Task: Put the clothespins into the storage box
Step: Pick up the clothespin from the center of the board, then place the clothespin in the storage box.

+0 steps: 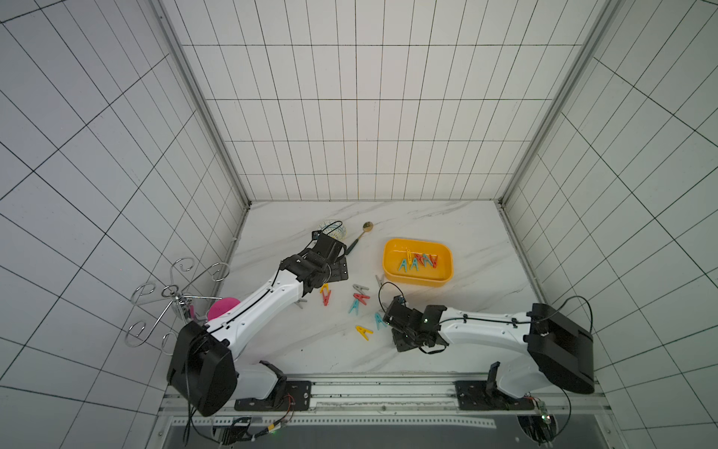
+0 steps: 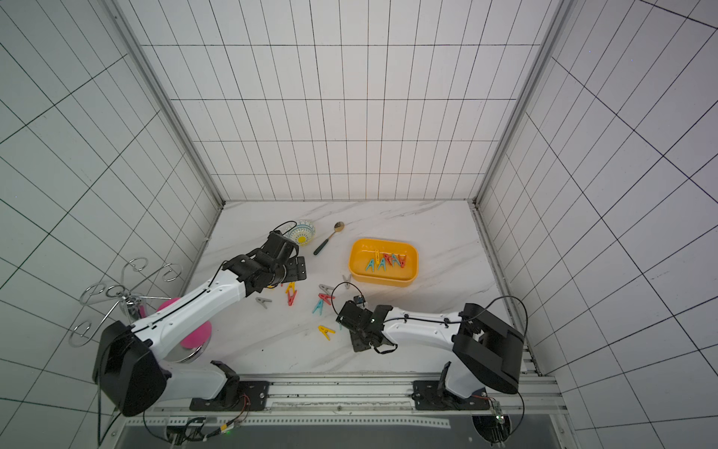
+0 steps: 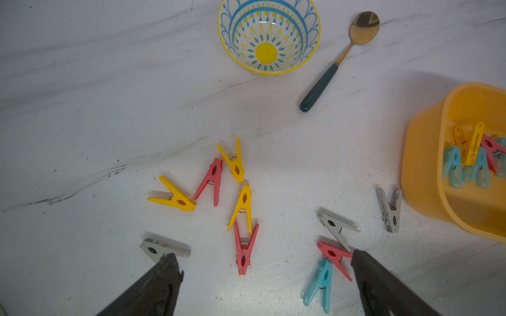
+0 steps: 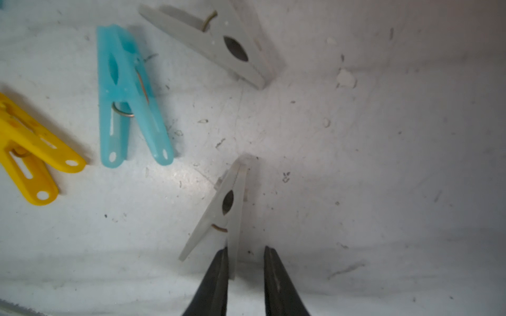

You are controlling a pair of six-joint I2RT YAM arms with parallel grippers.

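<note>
Straddled one leg of grey clothespin [image 4: 219,216] with right end effector [image 4: 246,248]; fingers [image 4: 216,279] narrowly apart, not yet clamped, apparently pre-grasp. Held left end effector [image 3: 263,254] wide apart over loose clothespins [image 3: 236,169], presumably ready for next pick. Noted storage box [image 1: 419,282] beyond right end effector and to the right of left one, several clothespins inside.

Left arm [image 1: 268,299] reaching forward, left gripper [image 3: 264,260] spread wide, right gripper [image 4: 245,250] low, jaws a slim gap apart
</note>
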